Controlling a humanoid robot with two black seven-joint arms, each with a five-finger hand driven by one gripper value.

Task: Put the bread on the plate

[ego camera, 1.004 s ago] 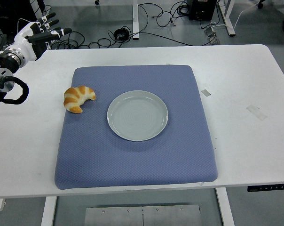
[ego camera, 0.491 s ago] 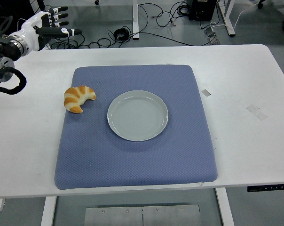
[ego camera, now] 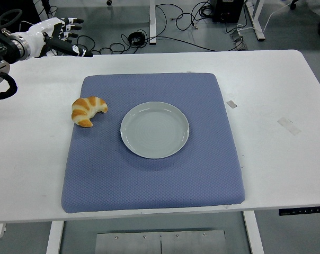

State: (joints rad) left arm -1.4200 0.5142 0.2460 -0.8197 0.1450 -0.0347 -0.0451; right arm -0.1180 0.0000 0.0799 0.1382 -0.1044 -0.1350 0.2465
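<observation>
Well, my left robot hand (ego camera: 62,36) hovers with fingers spread, holding nothing; the bread (ego camera: 88,110) looks light and crushable, so I'd pinch its thick middle gently.

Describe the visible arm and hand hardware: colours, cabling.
Only the left arm shows, at the top-left corner. The left hand has a white shell over the palm with black fingers. The wrist is a silver metallic ring, and a black cable loops below the dark forearm. No markings are readable.
</observation>
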